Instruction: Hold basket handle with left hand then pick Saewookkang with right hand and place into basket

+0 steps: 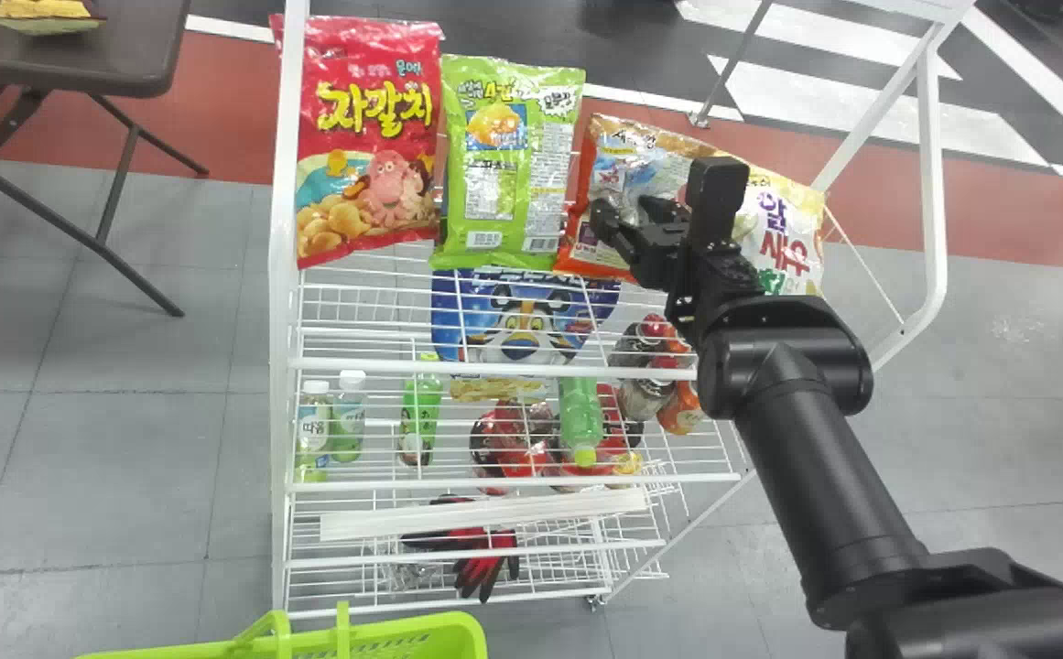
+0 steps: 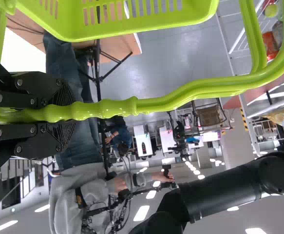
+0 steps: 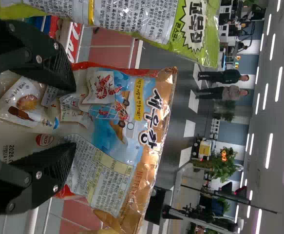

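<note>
In the head view my right gripper (image 1: 641,220) is at the front of the orange-and-tan Saewookkang bag (image 1: 618,174) on the top shelf. The right wrist view has the gripper (image 3: 74,118) with its two fingers apart over the face of the Saewookkang bag (image 3: 112,141), one toward each side. At the bottom of the head view is the green basket (image 1: 385,641). In the left wrist view my left gripper (image 2: 59,113) is closed around the handle (image 2: 107,108), and the basket's body (image 2: 146,19) is beside it.
A red snack bag (image 1: 366,137) and a green one (image 1: 511,165) stand left of the Saewookkang; a cream-coloured bag (image 1: 783,229) stands right of it. Lower racks of the white shelf (image 1: 513,371) hold bottles and cans. A brown table (image 1: 64,55) is at the far left.
</note>
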